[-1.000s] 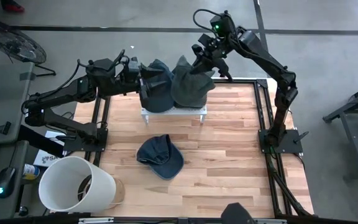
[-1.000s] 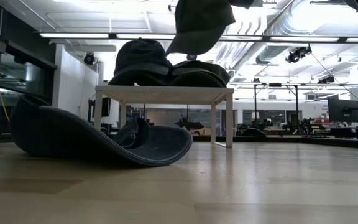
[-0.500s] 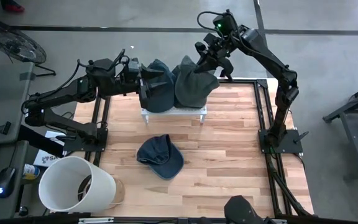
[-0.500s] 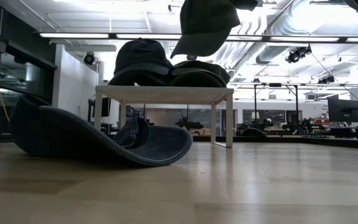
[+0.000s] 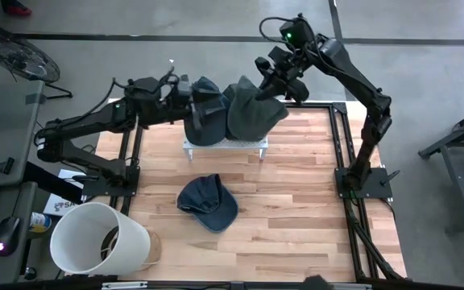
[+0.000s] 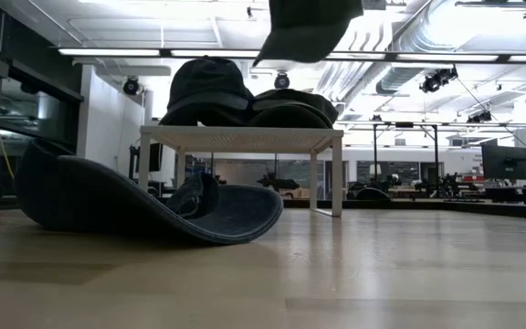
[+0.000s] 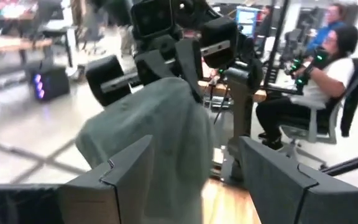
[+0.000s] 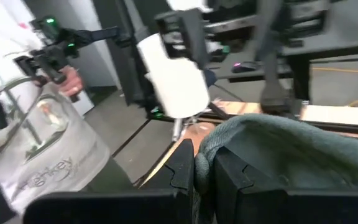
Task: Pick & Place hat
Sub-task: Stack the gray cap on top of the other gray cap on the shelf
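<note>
A grey-green hat (image 5: 254,114) hangs from my right gripper (image 5: 271,80) above the small white stand (image 5: 225,145) at the table's far edge; the low view shows that hat (image 6: 304,27) clear above the stand (image 6: 240,137). A dark blue hat (image 5: 202,113) still sits on the stand, beside another dark hat (image 6: 292,105). My left gripper (image 5: 188,101) is open, level at the stand's left side beside the dark blue hat; its wrist view looks between wide fingers (image 7: 114,180) at the grey-green hat (image 7: 160,137). A blue cap (image 5: 206,203) lies mid-table on its brim and crown edge. My right gripper (image 8: 197,163) pinches the grey-green hat's edge (image 8: 205,149) between its two fingers, where the cloth bunches into a thick rim. The fingers come from above and from the far right, slanting down. The hat is lifted clear of the stand and hangs below the fingers.
A tall white bucket (image 5: 97,238) stands at the table's near left corner. Bare wood stretches right of the blue cap and across the near half. A seated person (image 7: 316,87) and another person's hand with a controller (image 8: 61,59) show beyond the table.
My right gripper has risen with the grey-green hat, drawing it up off the stand and slightly toward the table's right. My left arm has reached toward the right, closer to the hats on the stand.
</note>
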`<state>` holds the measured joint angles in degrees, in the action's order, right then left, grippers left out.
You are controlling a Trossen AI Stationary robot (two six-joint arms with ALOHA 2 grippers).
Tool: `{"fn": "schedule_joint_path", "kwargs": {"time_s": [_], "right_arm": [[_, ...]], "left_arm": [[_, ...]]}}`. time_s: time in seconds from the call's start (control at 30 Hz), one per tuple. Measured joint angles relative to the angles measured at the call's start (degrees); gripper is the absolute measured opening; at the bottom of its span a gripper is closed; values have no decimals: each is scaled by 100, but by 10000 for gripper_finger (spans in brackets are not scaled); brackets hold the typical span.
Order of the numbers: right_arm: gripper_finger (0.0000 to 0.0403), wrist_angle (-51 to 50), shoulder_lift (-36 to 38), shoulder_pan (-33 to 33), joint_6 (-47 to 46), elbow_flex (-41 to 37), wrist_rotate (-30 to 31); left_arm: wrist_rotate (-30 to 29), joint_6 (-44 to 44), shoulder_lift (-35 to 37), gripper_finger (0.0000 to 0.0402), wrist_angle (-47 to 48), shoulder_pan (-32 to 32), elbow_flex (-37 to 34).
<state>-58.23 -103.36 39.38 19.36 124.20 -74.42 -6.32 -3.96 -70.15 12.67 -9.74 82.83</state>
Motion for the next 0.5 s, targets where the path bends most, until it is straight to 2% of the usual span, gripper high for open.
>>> {"fn": "schedule_joint_path", "kwargs": {"time_s": [0.17, 0.43, 0.5], "right_arm": [[20, -411, 192, -361, 238, 0, 21], [20, -520, 503, -822, 329, 0, 482], [20, -497, 535, -853, 349, 0, 611]], "left_arm": [[358, 618, -287, 231, -527, 0, 2], [392, 689, -507, 231, -676, 98, 2], [191, 837, -591, 233, -674, 190, 2]]}}
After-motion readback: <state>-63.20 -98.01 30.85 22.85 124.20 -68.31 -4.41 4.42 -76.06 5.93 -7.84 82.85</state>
